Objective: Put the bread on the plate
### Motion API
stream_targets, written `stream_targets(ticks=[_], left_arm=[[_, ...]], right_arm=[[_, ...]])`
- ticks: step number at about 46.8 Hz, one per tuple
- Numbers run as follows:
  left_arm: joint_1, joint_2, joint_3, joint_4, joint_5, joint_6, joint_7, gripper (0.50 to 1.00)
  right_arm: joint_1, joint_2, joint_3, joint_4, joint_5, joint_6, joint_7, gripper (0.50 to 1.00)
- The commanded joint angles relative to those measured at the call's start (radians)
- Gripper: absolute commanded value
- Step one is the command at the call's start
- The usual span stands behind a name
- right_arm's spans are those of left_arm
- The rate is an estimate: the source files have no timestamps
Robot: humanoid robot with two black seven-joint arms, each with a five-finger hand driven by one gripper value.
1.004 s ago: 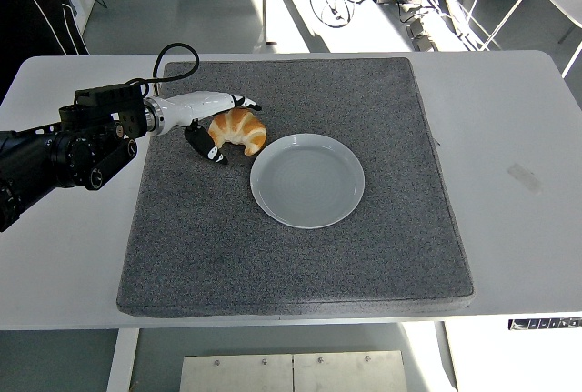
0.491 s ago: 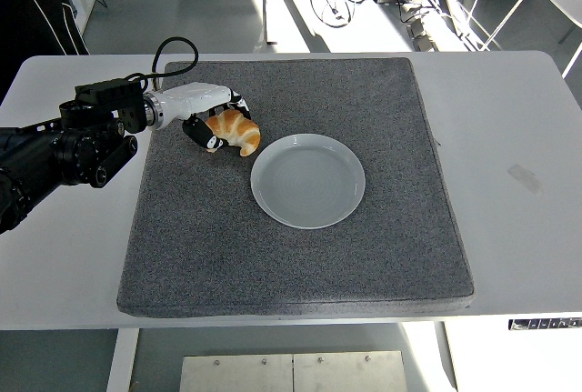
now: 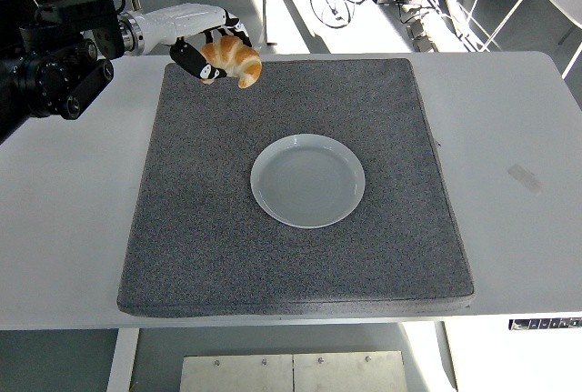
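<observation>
A golden croissant (image 3: 235, 61) is held in my left hand (image 3: 211, 50), whose white and black fingers are curled around it. The hand holds it up in the air over the far left corner of the grey mat (image 3: 300, 265). A white round plate (image 3: 307, 180) lies empty at the middle of the mat, well to the right of and nearer than the hand. My right arm is out of view.
The grey mat covers the middle of the white table (image 3: 518, 137). A small piece of tape (image 3: 524, 176) lies on the table at the right. Cables and chair legs are on the floor beyond the table's far edge.
My left hand closed on the croissant on the mat, then lifted it up and toward the far left corner. The plate has not moved.
</observation>
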Motion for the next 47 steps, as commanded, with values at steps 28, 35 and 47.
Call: stream_targets(ticks=[28, 35, 47], left_arm=[[-0.066, -0.12, 0.001, -0.02, -0.066, -0.047, 0.0, 0.5], [-0.068, -0.12, 0.002, -0.02, -0.065, -0.047, 0.0, 0.5], [-0.06, -0.12, 0.001, -0.026, -0.066, -0.047, 0.0, 0.5]], right_arm=[[0.009, 0.0, 0.003, 0.001, 0.0, 0.001, 0.0, 1.0], [0.009, 0.0, 0.003, 0.001, 0.0, 0.001, 0.0, 1.0], [0.009, 0.0, 0.002, 0.001, 0.0, 0.001, 0.0, 1.0]])
